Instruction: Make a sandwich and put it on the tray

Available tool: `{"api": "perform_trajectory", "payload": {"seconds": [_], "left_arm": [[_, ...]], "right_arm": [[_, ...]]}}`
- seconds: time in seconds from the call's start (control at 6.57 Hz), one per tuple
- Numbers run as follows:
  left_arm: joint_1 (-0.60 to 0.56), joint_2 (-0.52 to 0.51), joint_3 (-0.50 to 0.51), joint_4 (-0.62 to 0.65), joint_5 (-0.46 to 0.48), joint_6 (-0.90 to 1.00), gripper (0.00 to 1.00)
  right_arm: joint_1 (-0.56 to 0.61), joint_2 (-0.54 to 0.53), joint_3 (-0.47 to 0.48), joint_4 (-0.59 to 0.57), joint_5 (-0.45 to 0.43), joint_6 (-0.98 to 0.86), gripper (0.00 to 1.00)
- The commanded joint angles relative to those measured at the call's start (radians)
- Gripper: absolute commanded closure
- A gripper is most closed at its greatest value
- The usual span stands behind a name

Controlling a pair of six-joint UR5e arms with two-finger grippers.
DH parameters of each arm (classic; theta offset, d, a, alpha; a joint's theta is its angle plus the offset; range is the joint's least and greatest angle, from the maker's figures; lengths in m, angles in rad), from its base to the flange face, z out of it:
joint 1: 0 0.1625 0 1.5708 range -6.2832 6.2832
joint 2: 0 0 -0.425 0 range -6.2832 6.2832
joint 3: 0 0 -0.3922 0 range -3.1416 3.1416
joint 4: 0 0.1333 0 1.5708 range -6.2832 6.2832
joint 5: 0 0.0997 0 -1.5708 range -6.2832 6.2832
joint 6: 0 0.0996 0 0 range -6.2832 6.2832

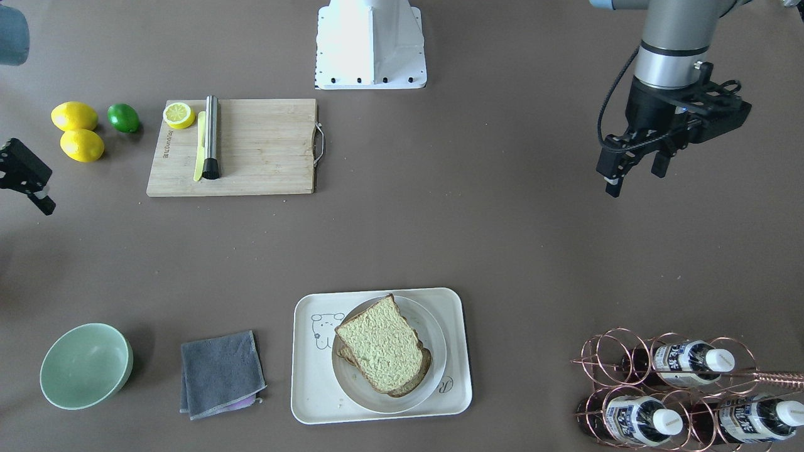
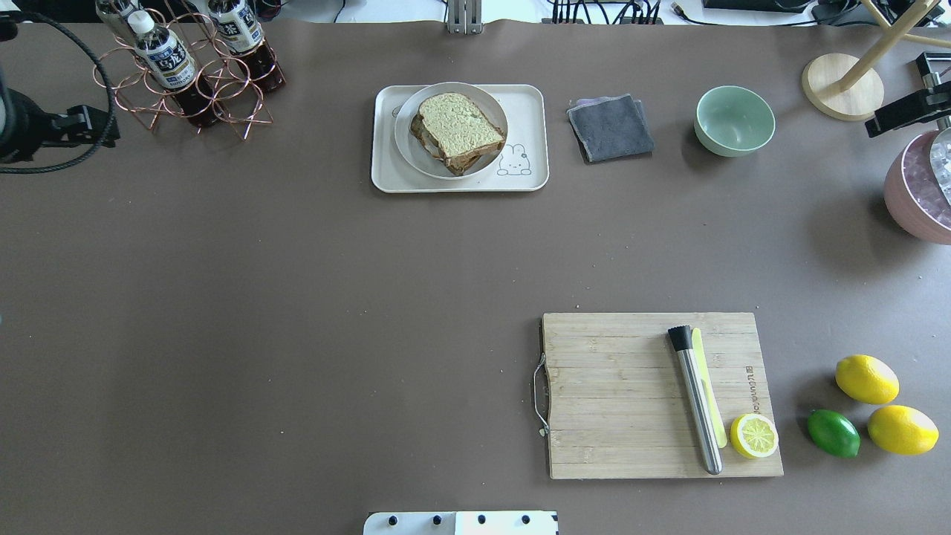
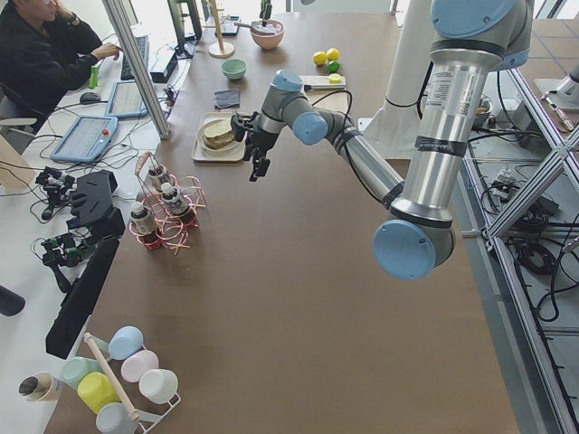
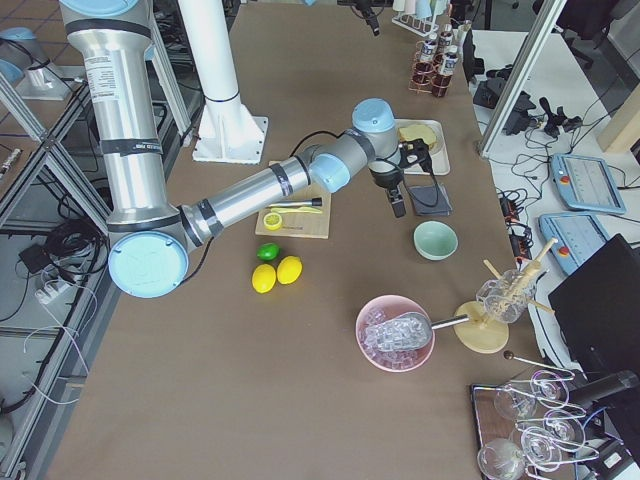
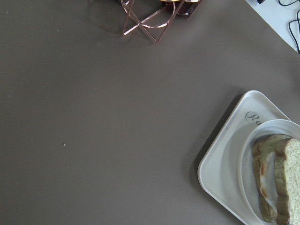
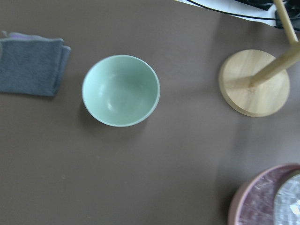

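At the far left of the overhead view, a copper wire rack (image 2: 186, 89) holds dark drink bottles standing upright. The left end effector (image 1: 634, 179) hangs above bare table (image 2: 297, 297) near that rack. Its two fingers are spread apart with nothing between them.

Further right, at the far edge of the table, lies the cream-white tray (image 2: 531, 104) with its small animal drawing. A round white plate (image 2: 403, 137) sits on the tray. The sandwich (image 2: 453, 130) lies on the plate as two greenish-beige slices stacked with brown crusts, and the left wrist view shows a white layer between them.

Just right of the tray is a folded grey cloth (image 2: 611, 128), then a pale green bowl (image 2: 735, 120). Nearer the robot lies a wooden cutting board (image 2: 617, 394). On it are a steel rod with a black end (image 2: 695, 401), a yellow-green knife (image 2: 711, 394) beside the rod, and a lemon half (image 2: 754, 436). To the board's right sit a lime (image 2: 833, 433) and two lemons (image 2: 866, 379).

At the right edge stand a round wooden stand base (image 2: 842, 87) and a pink bowl of ice (image 2: 917, 193). The right end effector (image 4: 397, 203) hangs over the table near the green bowl. It is fully open.
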Motion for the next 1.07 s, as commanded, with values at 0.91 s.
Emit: {"api": "perform_trajectory", "payload": {"seconds": [0.91], "left_arm": [[-0.601, 0.177, 0.308, 0.135, -0.511, 1.028, 0.02]], "right_arm": [[0.373, 0.015, -0.469, -0.196, 0.136, -0.726, 0.00]]}}
